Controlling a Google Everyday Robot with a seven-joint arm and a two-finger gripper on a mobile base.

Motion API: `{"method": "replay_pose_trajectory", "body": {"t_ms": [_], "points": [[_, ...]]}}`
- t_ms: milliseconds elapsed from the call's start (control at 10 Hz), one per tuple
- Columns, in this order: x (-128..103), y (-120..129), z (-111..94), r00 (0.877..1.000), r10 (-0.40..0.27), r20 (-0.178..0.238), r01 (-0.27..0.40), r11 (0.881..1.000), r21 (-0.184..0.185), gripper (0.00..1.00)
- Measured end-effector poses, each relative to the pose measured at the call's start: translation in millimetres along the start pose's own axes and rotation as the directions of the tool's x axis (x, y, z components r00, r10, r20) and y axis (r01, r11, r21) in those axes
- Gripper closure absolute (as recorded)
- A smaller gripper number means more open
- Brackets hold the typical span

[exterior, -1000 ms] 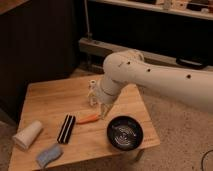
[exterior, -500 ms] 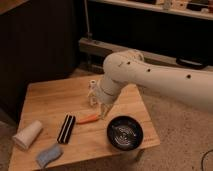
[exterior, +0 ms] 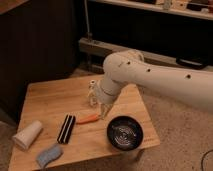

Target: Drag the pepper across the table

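Table (exterior: 50, 100): a low rectangular piece with a light wooden plank top, seen from above and slightly to one side.
Pepper (exterior: 88, 118): slim, orange and tapered, lying flat near the middle of the table top, closer to the front edge; its long axis runs roughly left to right in the view.
Gripper (exterior: 97, 106): at the end of the arm, held over the table, above and to the right of the pepper.
Jaws: spread wide apart, with nothing clasped between them (in the view the nearer finger ends by the pepper's right tip; whether it touches, or how far above it is, cannot be told).
Arm (exterior: 150, 80): thick and white, entering from the right of the view and bending down toward the table's centre.
Brush (exterior: 66, 128): black, ridged and rectangular, lying just left of the pepper, apart from it.
Bowl (exterior: 124, 132): round and black, standing near the front right corner, to the right of the pepper.
Cup (exterior: 27, 135): white, lying on its side at the left edge.
Sponge (exterior: 48, 155): grey-blue, at the front left corner.
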Motion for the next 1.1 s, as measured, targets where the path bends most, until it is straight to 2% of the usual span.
{"method": "replay_pose_trajectory", "body": {"t_ms": [700,900,1100], "points": [[0.3,0.1,-0.2,1.0,0.004,-0.007,-0.004,1.0,-0.001,0.35],[5.4,0.7,14.9,0.998,0.022,-0.057,-0.023,1.0,-0.017,0.35],[16.0,6.0,49.8,0.996,0.039,-0.086,-0.042,0.998,-0.04,0.35]]}}
